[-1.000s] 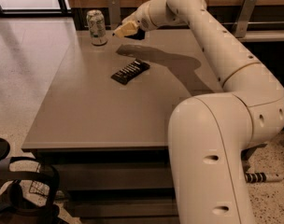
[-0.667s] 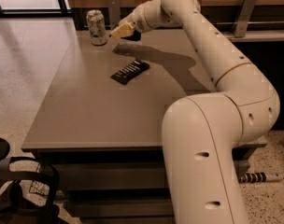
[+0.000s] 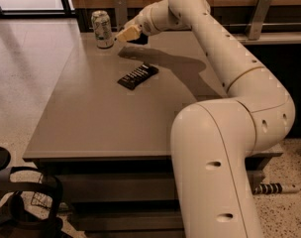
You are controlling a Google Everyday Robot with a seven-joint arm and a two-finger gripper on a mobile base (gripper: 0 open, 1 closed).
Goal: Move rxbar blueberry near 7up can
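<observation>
The 7up can (image 3: 102, 29), pale silver with greenish markings, stands upright at the table's far left corner. My gripper (image 3: 128, 33) hangs low over the table just right of the can, about a can's width away. It is opening around the rxbar blueberry (image 3: 140, 39), which shows only as a dark piece under and behind the fingers (image 3: 126, 33), close above the tabletop. The rest of the bar is hidden by the gripper.
A black-wrapped bar with white lettering (image 3: 137, 76) lies on the grey table (image 3: 101, 128) in front of the gripper. A wooden wall with metal brackets (image 3: 259, 14) runs behind the table. A dark chair (image 3: 22, 202) stands at the front left, and a power strip (image 3: 272, 188) lies on the floor.
The gripper with the dark bar has shifted slightly left toward the can. The can and the black bar have not moved.
</observation>
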